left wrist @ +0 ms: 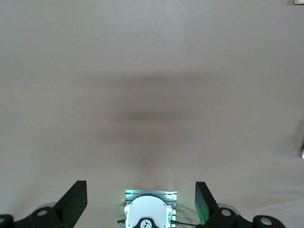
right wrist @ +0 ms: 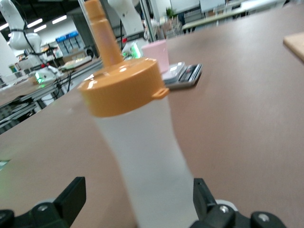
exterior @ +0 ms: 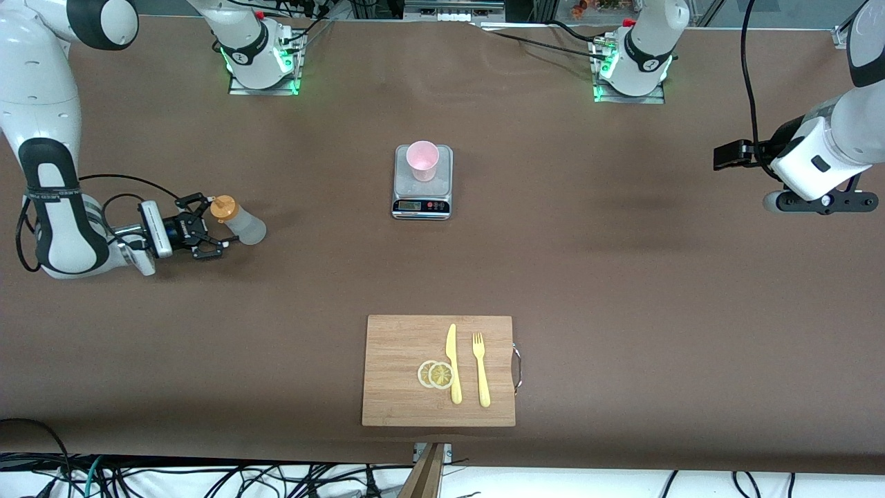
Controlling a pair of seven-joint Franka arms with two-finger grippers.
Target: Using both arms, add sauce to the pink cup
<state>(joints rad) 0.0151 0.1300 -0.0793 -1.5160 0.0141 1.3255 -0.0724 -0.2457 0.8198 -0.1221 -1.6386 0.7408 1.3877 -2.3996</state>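
The sauce bottle (exterior: 240, 221), whitish with an orange nozzle cap, stands on the table near the right arm's end. My right gripper (exterior: 216, 223) is low by the table and open, one finger on each side of the bottle without gripping it. In the right wrist view the bottle (right wrist: 142, 142) fills the right part of the gap between the fingers of the right gripper (right wrist: 137, 190). The pink cup (exterior: 422, 160) stands upright on the grey kitchen scale (exterior: 422, 197) at mid table, and it also shows in the right wrist view (right wrist: 157, 54). My left gripper (exterior: 819, 202) waits open and empty, high over the left arm's end, and shows in the left wrist view (left wrist: 141, 190).
A wooden cutting board (exterior: 401, 346) lies nearer the front camera than the scale. It holds a yellow knife (exterior: 453, 363), a yellow fork (exterior: 480, 370) and two lemon slices (exterior: 435, 374). The arms' bases (exterior: 263, 62) stand along the table's edge farthest from the camera.
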